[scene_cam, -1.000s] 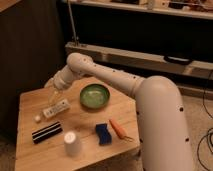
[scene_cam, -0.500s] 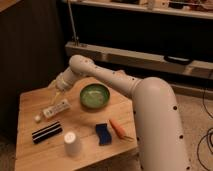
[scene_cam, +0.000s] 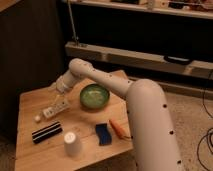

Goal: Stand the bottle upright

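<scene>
Care with the approach matters most at this step, which I judge to be the reach toward a grasp. The gripper [scene_cam: 54,92] hangs left of the green bowl [scene_cam: 94,96] as the camera sees it, just above the bottle [scene_cam: 56,108], its fingers apart and holding nothing. To do this well, the jaws should probably come down across the bottle's narrow width rather than along its length, and take hold nearer the end that lies closer to the bowl than the cap, so that a turn of the wrist can swing the base down onto the wooden table [scene_cam: 30,102]. A slender, light body like this may roll or skid away if one finger touches before the other, so a slow, centred descent seems wise, and the release should wait until the base sits flat. The bottle lies on its side on the table, left of the bowl and close to it but apart, slanting away from the bowl toward the camera. It looks pale and slim, with a white label bearing small dark marks, and its small white cap end points away from the bowl.
</scene>
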You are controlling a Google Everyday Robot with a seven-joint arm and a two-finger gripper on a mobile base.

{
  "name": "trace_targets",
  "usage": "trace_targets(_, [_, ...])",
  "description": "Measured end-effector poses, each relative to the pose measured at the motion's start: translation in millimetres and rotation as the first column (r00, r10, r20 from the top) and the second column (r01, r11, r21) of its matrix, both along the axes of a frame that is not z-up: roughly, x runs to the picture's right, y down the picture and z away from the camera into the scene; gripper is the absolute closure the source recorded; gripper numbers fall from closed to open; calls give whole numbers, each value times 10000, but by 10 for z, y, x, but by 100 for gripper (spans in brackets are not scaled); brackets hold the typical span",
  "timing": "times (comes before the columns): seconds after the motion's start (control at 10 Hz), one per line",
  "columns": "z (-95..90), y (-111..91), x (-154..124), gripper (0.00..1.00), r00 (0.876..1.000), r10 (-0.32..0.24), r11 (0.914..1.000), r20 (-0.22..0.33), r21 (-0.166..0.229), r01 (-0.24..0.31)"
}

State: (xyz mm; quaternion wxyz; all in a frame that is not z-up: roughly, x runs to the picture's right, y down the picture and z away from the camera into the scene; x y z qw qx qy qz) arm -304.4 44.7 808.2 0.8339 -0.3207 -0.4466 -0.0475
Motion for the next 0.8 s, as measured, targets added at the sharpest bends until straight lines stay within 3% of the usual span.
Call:
trace_targets(0.2, [128, 105, 8, 35, 9989, -395, 9992, -245, 80, 397])
trace_targets(0.8, [460, 453, -133, 35, 9911, -1303, 9911, -277, -298, 1295])
